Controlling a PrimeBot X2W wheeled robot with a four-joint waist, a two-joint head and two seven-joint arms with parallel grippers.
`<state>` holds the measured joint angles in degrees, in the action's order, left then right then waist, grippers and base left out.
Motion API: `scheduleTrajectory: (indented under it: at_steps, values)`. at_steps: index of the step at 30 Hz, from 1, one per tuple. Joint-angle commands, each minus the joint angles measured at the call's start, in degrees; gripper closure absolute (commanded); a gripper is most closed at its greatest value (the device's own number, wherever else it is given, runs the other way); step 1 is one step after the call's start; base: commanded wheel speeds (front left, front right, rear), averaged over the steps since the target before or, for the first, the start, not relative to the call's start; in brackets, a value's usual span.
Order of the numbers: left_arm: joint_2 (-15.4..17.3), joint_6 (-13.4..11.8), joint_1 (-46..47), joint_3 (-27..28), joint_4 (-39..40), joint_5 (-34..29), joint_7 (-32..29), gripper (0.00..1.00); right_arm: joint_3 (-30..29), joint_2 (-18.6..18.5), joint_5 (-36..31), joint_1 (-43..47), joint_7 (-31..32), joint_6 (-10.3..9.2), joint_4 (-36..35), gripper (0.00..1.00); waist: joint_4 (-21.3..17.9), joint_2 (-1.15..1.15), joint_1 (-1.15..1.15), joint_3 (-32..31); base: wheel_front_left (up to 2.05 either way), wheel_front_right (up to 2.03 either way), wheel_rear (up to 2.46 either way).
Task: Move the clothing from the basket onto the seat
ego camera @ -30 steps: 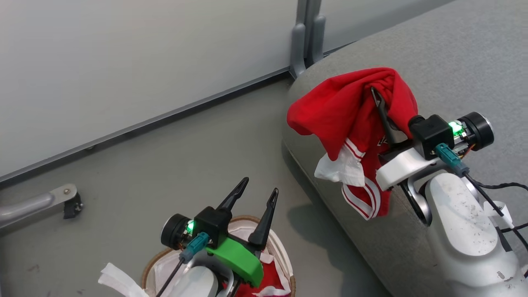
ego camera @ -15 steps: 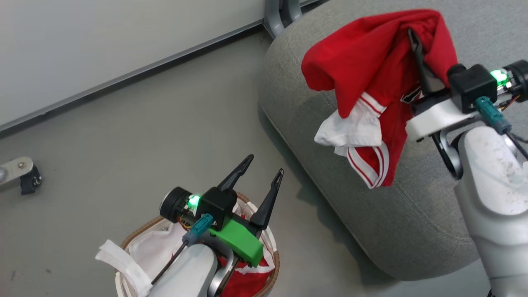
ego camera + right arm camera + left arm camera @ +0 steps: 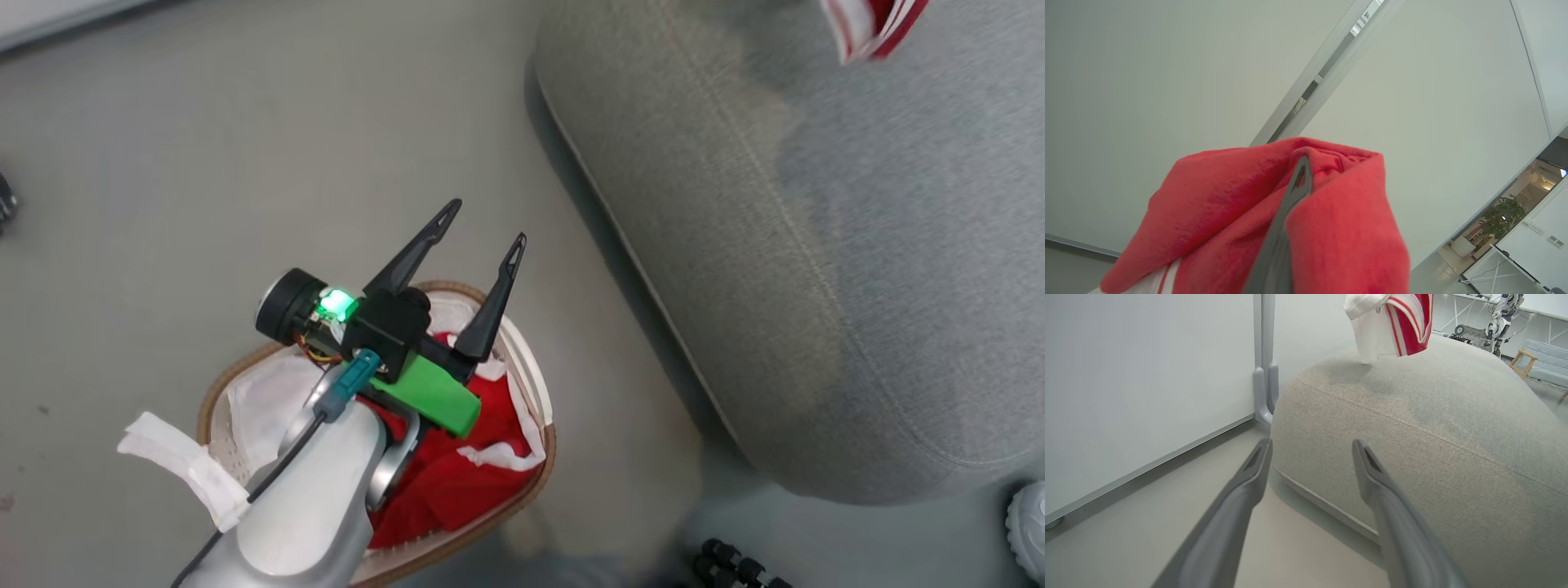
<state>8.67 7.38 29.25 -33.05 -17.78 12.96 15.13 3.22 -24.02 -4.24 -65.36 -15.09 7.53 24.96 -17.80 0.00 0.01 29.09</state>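
Note:
In the head view my left gripper [image 3: 486, 222] hovers open over the basket [image 3: 245, 371], its fingers pointing past the far rim. A red piece of clothing [image 3: 441, 482] with white trim lies inside on the white liner. The grey seat [image 3: 816, 245] is to the right of the basket. Another red garment's striped hem [image 3: 873, 24] hangs over the seat at the top edge. The left wrist view shows the open left gripper [image 3: 1311, 445], the seat [image 3: 1433, 416] and the hanging garment [image 3: 1404, 318]. My right gripper [image 3: 1303, 163] is shut on that red garment [image 3: 1229, 204], which drapes over its fingers.
A pale wall panel with a grey post [image 3: 1263, 392] stands behind the seat. Grey floor lies between the wall, the basket and the seat. Black wheels [image 3: 735, 567] show at the bottom edge. Another robot [image 3: 1498, 318] and a bench [image 3: 1543, 363] are far behind the seat.
The head camera has tilted down: the basket now sits nearer the middle, and the held garment shows at the top edge. The left gripper stays open over the basket.

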Motion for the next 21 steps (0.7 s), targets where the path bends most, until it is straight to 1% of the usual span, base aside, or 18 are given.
scheduleTrajectory:
  at_steps: [1,4,7,13,15,18,21]
  values:
    - [0.9,0.1,1.2,0.6,0.3,-0.7,0.0,0.0,-0.9,-0.3,-0.3,-1.3,-0.1,-0.08,0.9,1.0,2.9,0.0,-0.01,7.6,0.0,0.0,0.0]
    - [1.1,-0.1,1.6,1.0,0.9,-1.3,0.0,0.0,-3.6,-1.0,-0.8,-2.6,-0.1,-0.08,3.1,1.0,3.7,0.0,-0.01,9.9,0.0,0.0,0.0]
    - [1.3,-0.1,1.8,1.0,1.3,-1.7,0.0,0.0,-6.2,-1.1,-1.5,-1.5,-0.1,-0.08,5.6,1.0,4.5,0.0,-0.01,11.6,0.0,0.0,0.0]
    - [1.4,-0.2,2.1,1.1,1.6,-2.5,0.0,0.0,-11.5,1.7,-2.8,3.8,-0.1,-0.08,11.6,1.0,6.0,0.0,-0.01,13.7,0.0,0.0,0.0]
    - [1.2,-0.1,2.1,0.9,1.4,-2.8,0.0,0.0,-13.9,3.3,-3.4,6.1,-0.1,-0.08,13.9,1.0,6.5,0.0,-0.01,14.0,0.0,0.0,0.0]
    - [0.9,-0.1,2.0,0.6,1.1,-3.1,0.0,0.0,-16.0,5.0,-4.5,8.3,-0.1,-0.08,15.6,1.0,6.9,0.0,-0.01,14.2,0.0,0.0,0.0]
    - [0.6,-0.1,2.0,0.4,0.7,-3.1,0.0,0.0,-17.2,6.5,-5.3,10.3,-0.1,-0.08,15.5,1.0,7.0,0.0,-0.01,14.1,0.0,0.0,0.0]
